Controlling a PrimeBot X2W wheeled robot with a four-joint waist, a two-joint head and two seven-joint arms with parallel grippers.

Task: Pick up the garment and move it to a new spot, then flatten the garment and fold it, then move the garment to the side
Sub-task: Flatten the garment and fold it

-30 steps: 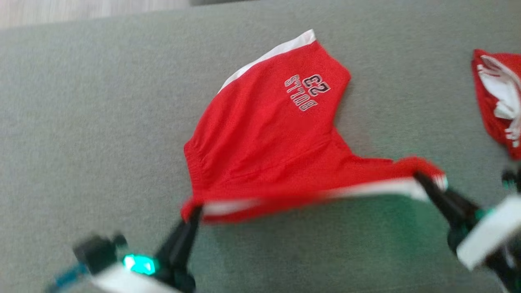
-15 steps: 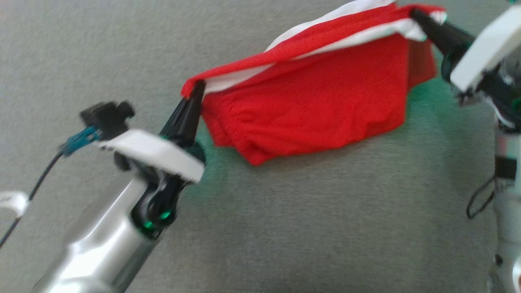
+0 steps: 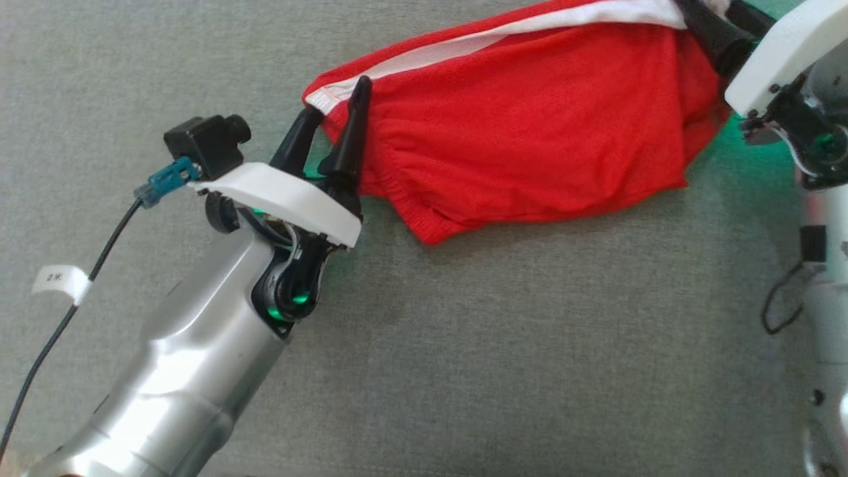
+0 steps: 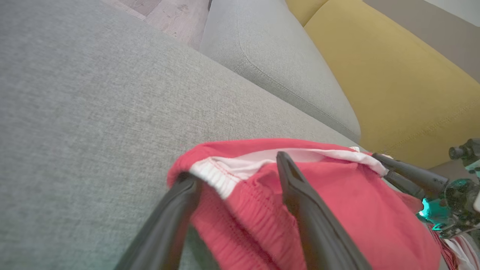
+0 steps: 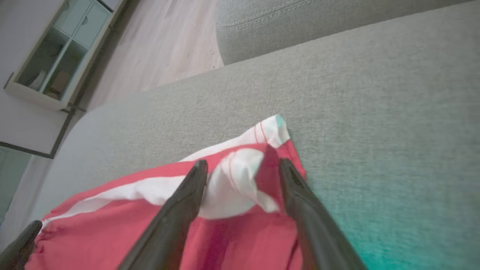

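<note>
My left claw (image 4: pixel 234 167) and right claw (image 5: pixel 243 163) stand apart around corners of the shorts (image 3: pixel 530 132); I'd back both straight out, sparing the fold.

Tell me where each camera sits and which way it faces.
Head view: on the head, looking down at the grey cushion and red garment; left tool and silver forearm at left, right tool upper right.
Left wrist view: on the left wrist, looking along its open fingers across the garment toward a yellow cushion; right tool far right.
Right wrist view: on the right wrist, looking along its open fingers over the garment's white-trimmed corner toward floor and cabinet.
Shared: both wrist views see the garment's white-banded edge from opposite ends.
</note>
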